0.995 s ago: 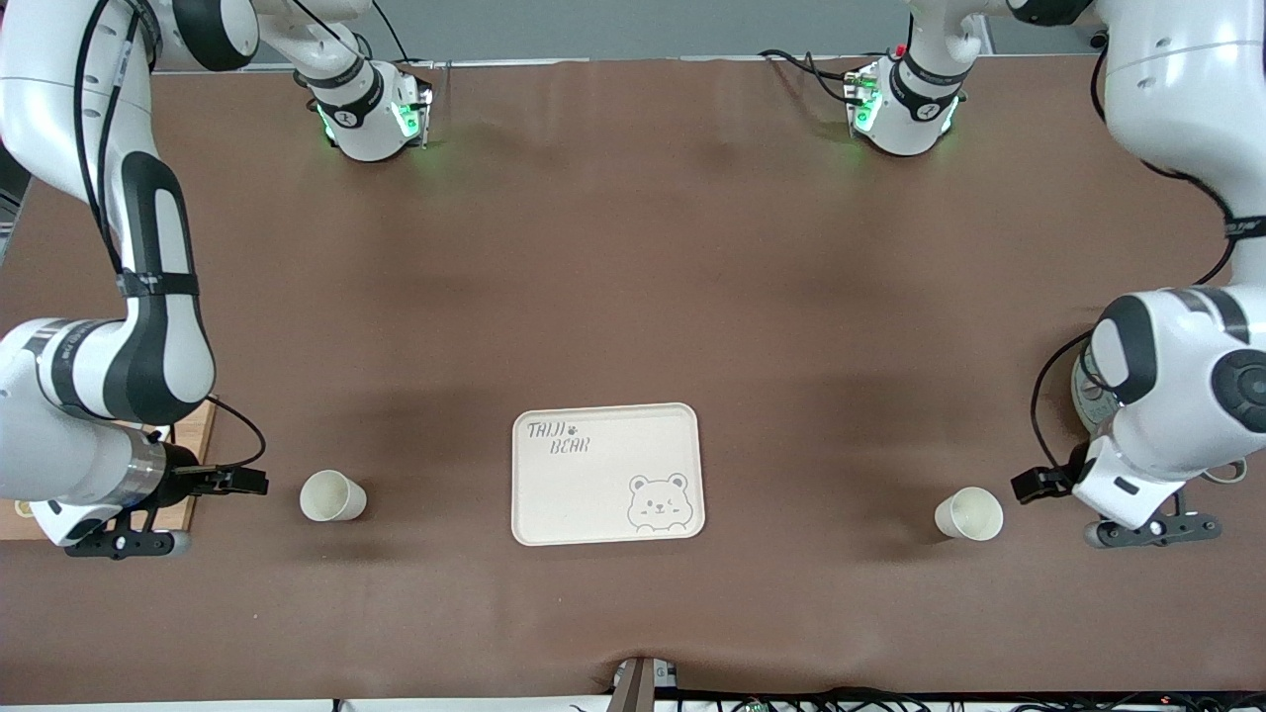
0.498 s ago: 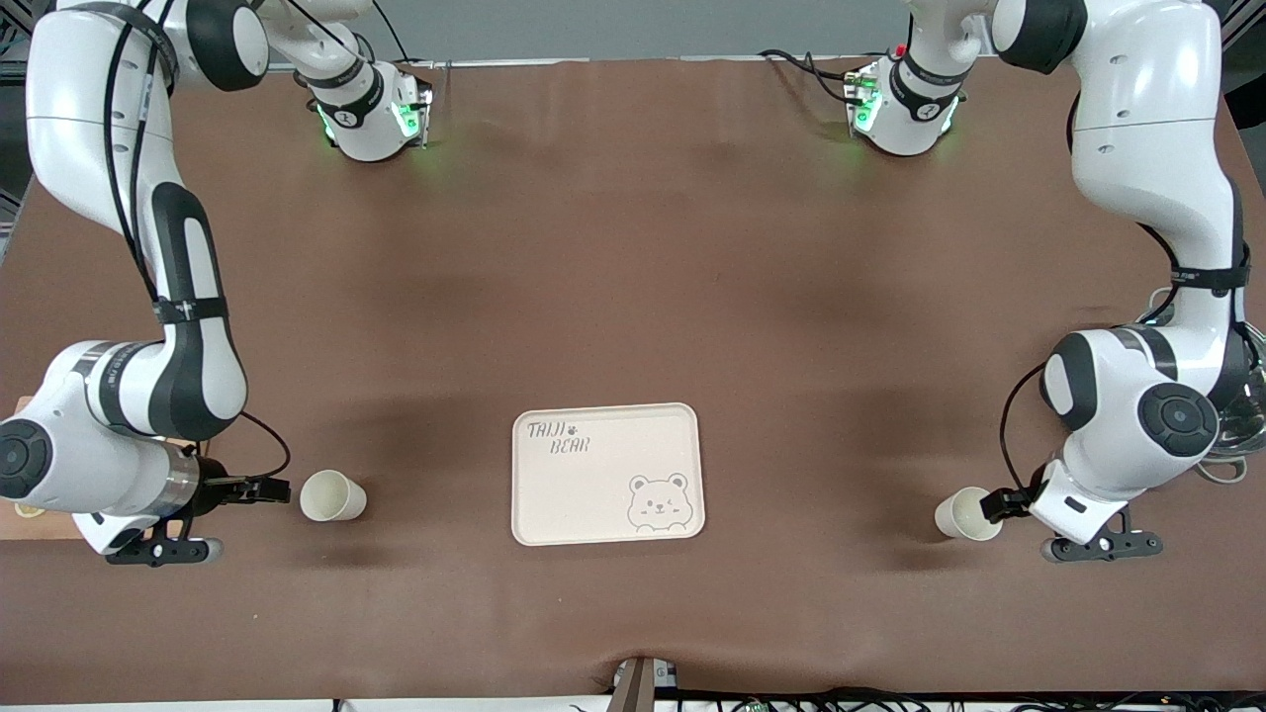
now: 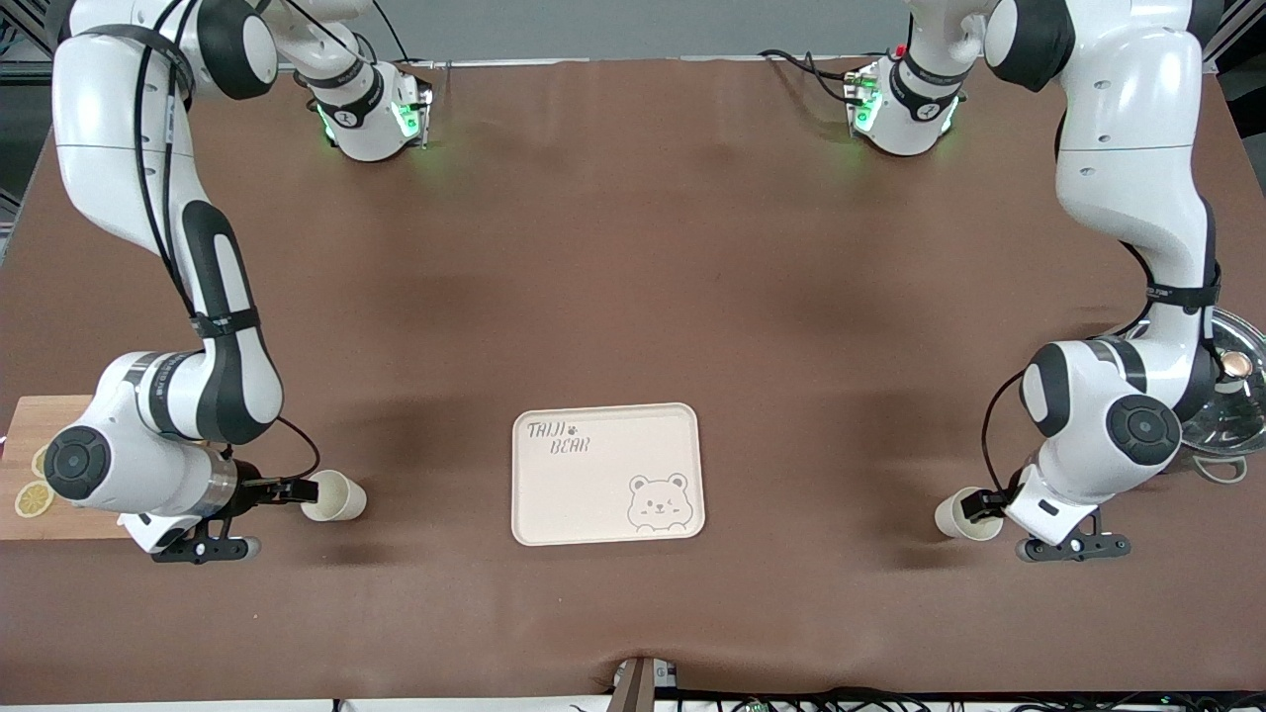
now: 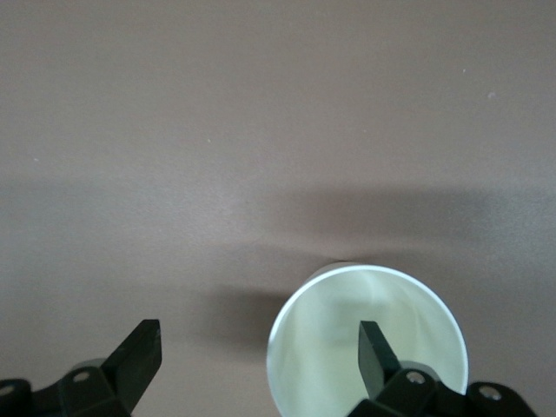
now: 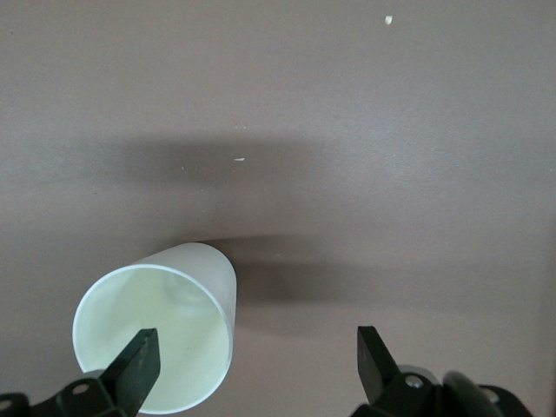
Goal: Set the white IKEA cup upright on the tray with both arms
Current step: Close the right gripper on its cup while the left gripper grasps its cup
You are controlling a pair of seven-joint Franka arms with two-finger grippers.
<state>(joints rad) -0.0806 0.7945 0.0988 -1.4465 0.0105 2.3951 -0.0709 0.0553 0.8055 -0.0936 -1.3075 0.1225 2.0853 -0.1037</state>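
The cream tray point(image 3: 593, 494) with "TAIJI BEAR" lettering lies near the front camera at mid-table, with nothing on it. Two white cups lie on their sides, one toward each end of the table, each mouth facing the near gripper. My right gripper point(image 3: 297, 489) is open at the mouth of one cup point(image 3: 341, 497). In the right wrist view one fingertip point(image 5: 139, 356) overlaps that cup's mouth point(image 5: 156, 334), and my gripper point(image 5: 256, 356) is off to one side of the cup. My left gripper point(image 3: 974, 504) is open at the other cup point(image 3: 949, 516). One fingertip point(image 4: 378, 347) overlaps its mouth point(image 4: 347, 339), and my gripper point(image 4: 258, 352) is off-centre.
A bamboo cutting board point(image 3: 59, 435) with lemon slices lies at the right arm's end, beside that arm's wrist. A round shiny lid point(image 3: 1221, 415) with a knob lies at the left arm's end. The table is covered in brown cloth.
Both arms have come down toward the table. Each open gripper has closed the gap to its cup and now reaches the cup's mouth. The cups and tray have not moved.
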